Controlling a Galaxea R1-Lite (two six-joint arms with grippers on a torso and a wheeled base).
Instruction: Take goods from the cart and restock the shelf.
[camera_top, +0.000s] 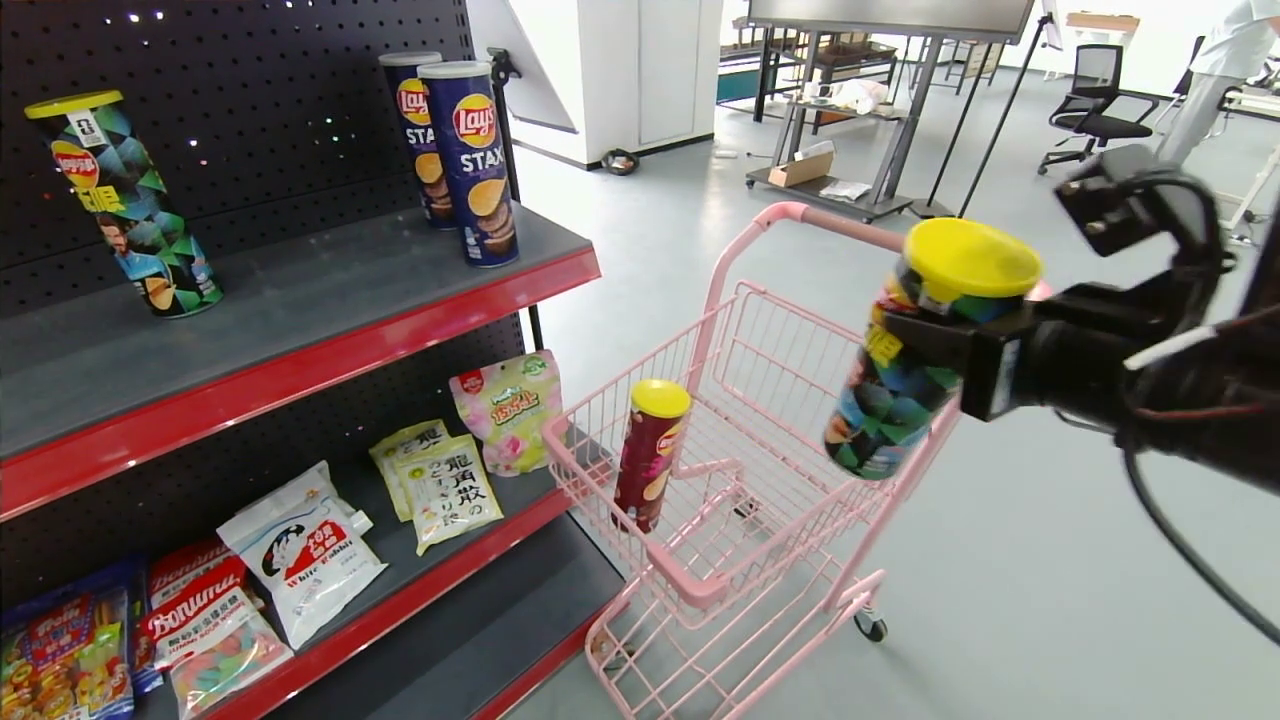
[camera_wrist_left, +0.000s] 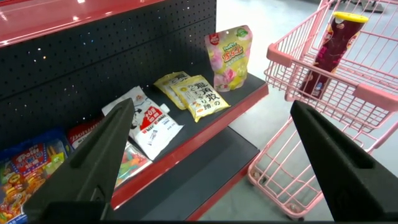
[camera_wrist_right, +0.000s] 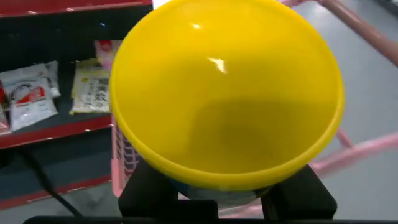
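Note:
My right gripper (camera_top: 925, 345) is shut on a yellow-lidded chip can with a blue-green pattern (camera_top: 900, 370), held tilted in the air over the right rim of the pink cart (camera_top: 700, 590). Its yellow lid (camera_wrist_right: 227, 93) faces the right wrist camera, with the black fingers (camera_wrist_right: 152, 193) clamped just below it. A dark red can with a yellow lid (camera_top: 650, 455) stands inside the cart basket, also visible as the red can (camera_wrist_left: 333, 46). My left gripper (camera_wrist_left: 208, 162) is open, low beside the lower shelf (camera_wrist_left: 205, 121). A matching patterned can (camera_top: 125, 205) stands on the upper shelf (camera_top: 300, 340).
Two blue chip cans (camera_top: 460, 155) stand at the upper shelf's right end. Snack bags (camera_top: 440, 485) and a white bag (camera_top: 300, 550) lie on the lower shelf. Open grey floor lies right of the cart; stands and an office chair (camera_top: 1095, 110) are far behind.

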